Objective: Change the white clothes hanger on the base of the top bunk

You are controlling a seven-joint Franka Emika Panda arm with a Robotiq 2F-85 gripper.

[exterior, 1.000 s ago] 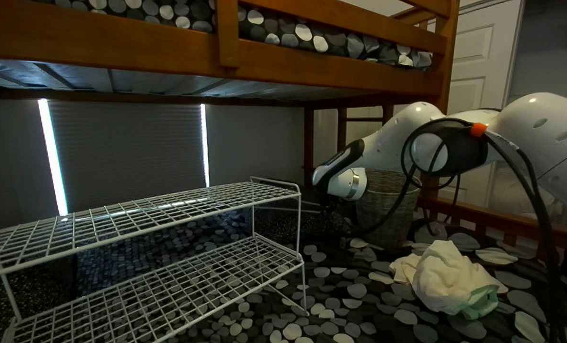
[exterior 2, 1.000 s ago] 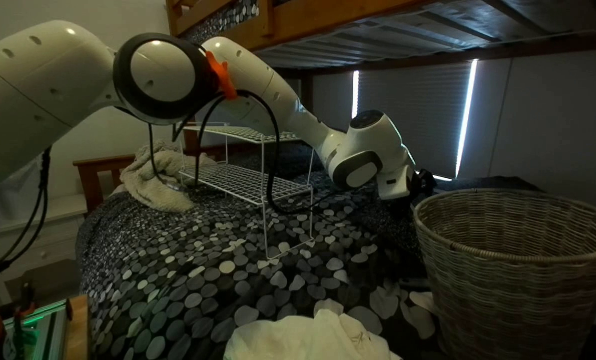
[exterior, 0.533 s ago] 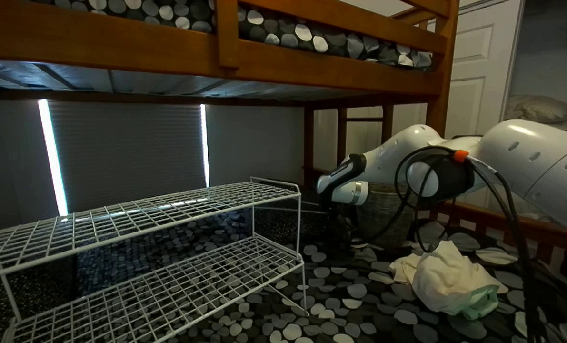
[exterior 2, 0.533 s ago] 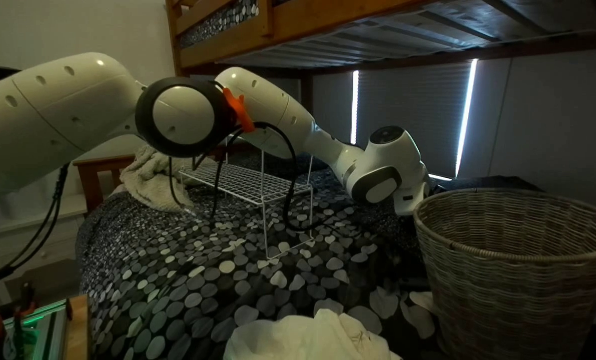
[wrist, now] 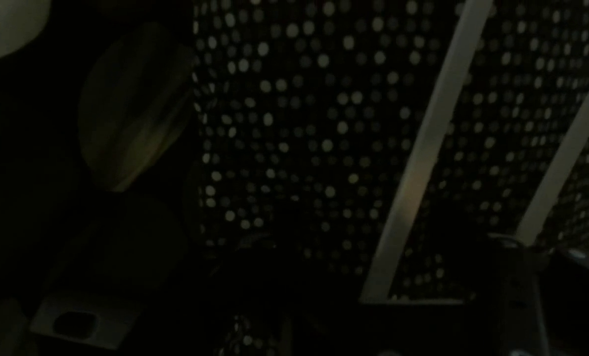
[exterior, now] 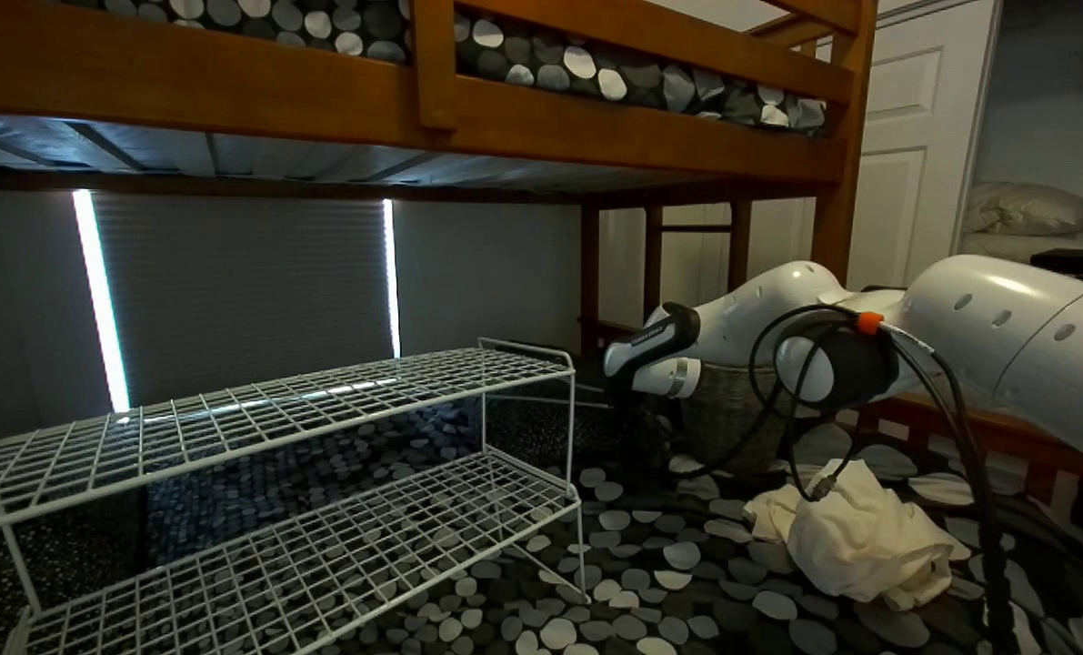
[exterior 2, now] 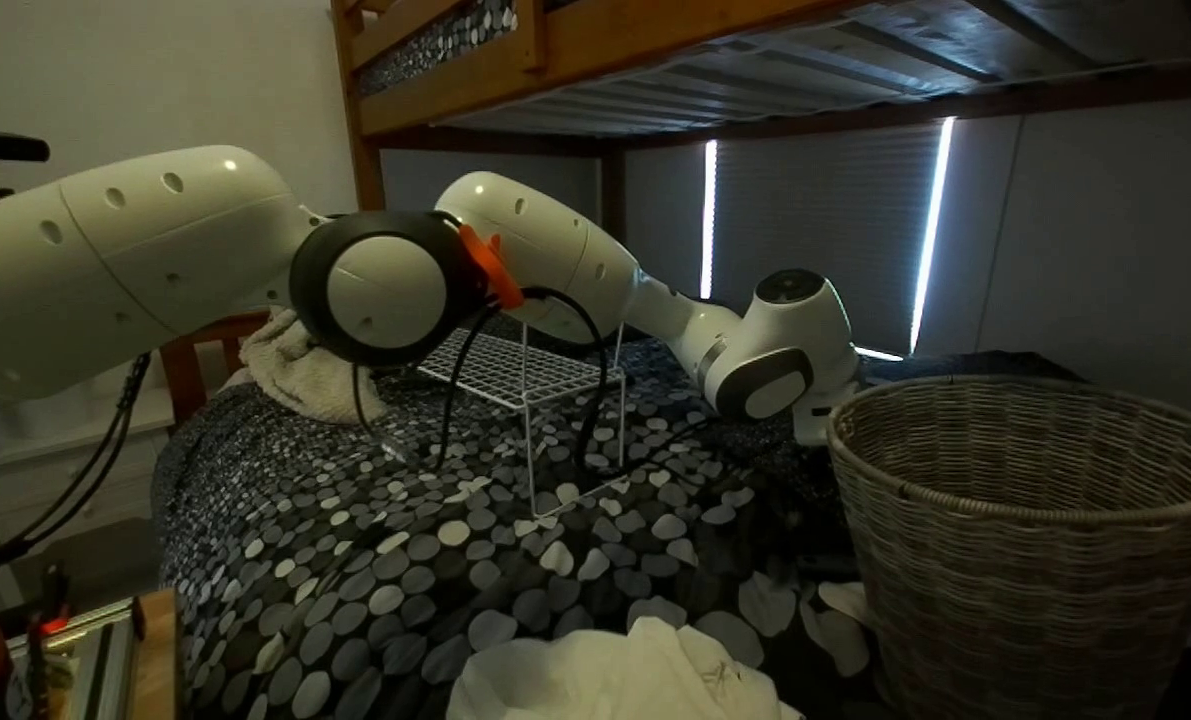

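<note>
The white clothes hanger shows in the wrist view as two pale slanting bars (wrist: 415, 183) over dark dotted fabric. In an exterior view a thin white line of it (exterior: 591, 403) runs between the rack and my gripper. My gripper (wrist: 368, 232) is low at the bedding; its dark fingers stand apart in the wrist view, with one hanger bar between them and the other at the right finger. The hanger's hook is not discernible. The fingertips are lost in shadow or behind the basket in both exterior views. The base of the top bunk (exterior: 632, 136) (exterior 2: 655, 45) runs overhead, above the arm.
A wicker basket (exterior 2: 1035, 600) (exterior: 732, 428) stands close beside the gripper. A white wire rack (exterior: 268, 409) (exterior 2: 515, 370) stands on the bed. A crumpled white cloth (exterior: 868, 546) (exterior 2: 615, 680) lies in front. A fleecy blanket (exterior 2: 305, 370) lies at the far end.
The arm has come down; in an exterior view the wrist has sunk and shifted right until the gripper is behind the basket's rim. The green light at the robot's base has turned whitish.
</note>
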